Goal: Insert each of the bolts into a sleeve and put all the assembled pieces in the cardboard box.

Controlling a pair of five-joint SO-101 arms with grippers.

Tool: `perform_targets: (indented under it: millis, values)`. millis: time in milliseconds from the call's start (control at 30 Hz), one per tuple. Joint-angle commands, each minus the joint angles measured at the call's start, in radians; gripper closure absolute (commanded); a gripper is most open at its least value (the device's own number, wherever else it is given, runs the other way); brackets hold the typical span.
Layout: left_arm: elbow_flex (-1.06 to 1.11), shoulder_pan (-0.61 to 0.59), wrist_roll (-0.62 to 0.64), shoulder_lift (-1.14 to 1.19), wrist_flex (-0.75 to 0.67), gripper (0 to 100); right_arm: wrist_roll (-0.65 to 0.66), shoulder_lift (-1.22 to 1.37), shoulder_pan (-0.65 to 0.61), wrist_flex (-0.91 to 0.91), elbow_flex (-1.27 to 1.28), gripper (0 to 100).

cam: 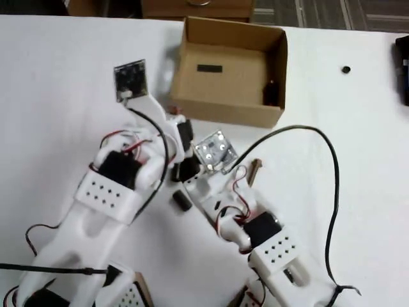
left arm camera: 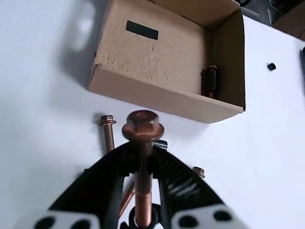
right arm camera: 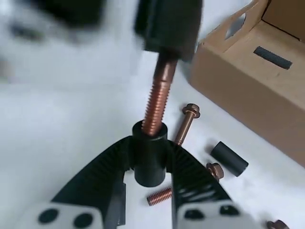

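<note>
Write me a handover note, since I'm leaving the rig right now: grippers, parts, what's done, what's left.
Left gripper: shut on a bolt, whose threaded tip is in the mouth of the sleeve, not yet pushed home.
Right gripper: shut on that sleeve.
Done: one assembled piece is in the cardboard box.
Left: seat this bolt and box it. Then pair the loose bolts and loose sleeves lying on the table near the box.
</note>
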Motion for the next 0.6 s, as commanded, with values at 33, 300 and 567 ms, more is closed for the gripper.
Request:
perform_targets:
  millis: [33,300,567]
  values:
    - [-0.010,0.040,0.009,-0.040,0.008,98,-0.008,-0.025,0.012,-0.027,-0.011,97.8]
    - [-0.005,0.049,0.006,-0.040,0.077,98,-0.003,-0.027,0.073,-0.027,-0.012,97.8]
    - [0.024,0.160,0.003,-0.034,0.117,98,-0.002,-0.033,0.076,-0.024,-0.015,97.8]
